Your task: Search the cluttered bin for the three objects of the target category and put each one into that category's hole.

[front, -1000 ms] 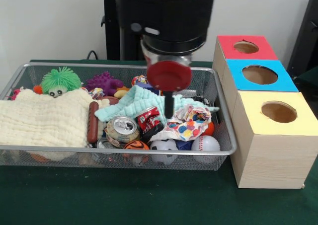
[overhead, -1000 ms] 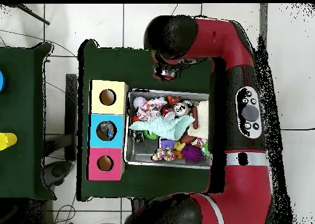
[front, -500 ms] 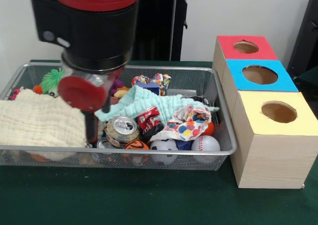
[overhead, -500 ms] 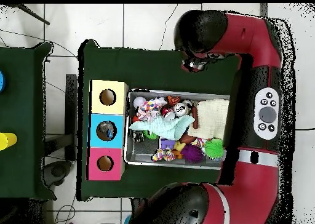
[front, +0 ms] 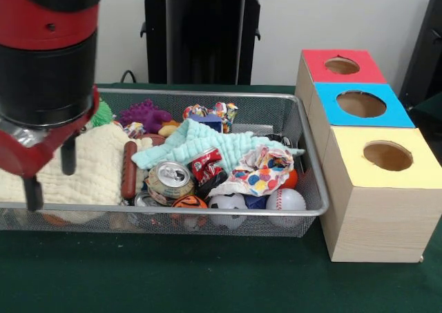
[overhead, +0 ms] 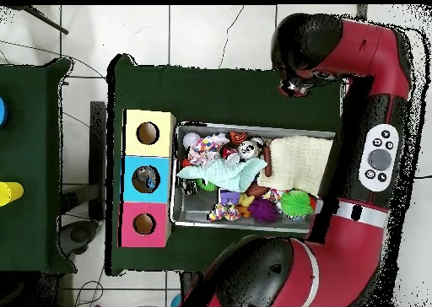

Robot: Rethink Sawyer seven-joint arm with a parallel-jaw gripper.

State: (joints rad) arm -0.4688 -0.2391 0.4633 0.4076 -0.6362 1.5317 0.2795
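Hanging at the left edge of the front view, the gripper (front: 48, 171) is showing two dark fingers (front: 68, 157) spread apart with nothing between them, in front of the wire bin's (front: 312, 182) left end. Inside the bin, a cream cloth (front: 83, 164) is lying at the left with a hot dog toy (front: 128, 168) just beside it. A mint cloth (front: 200, 137) is draping across the middle, and a dented soda can (front: 170, 178) is sitting below it next to a crushed red can (front: 206, 166). A spotted cloth (front: 262, 169) is resting above a baseball (front: 285, 200) and a soccer ball (front: 228, 202). A purple spiky toy (front: 143, 112) is lying at the back. Right of the bin, the red box (front: 314, 68), blue box (front: 328, 102) and yellow box (front: 359, 182) are standing in a row, each with a round hole.

From overhead, the gripper (overhead: 295, 86) is hovering over the green table (overhead: 219, 88) outside the bin (overhead: 175, 177), and the green fuzzy toy (overhead: 294, 203) is lying beside the cream cloth (overhead: 304, 163).
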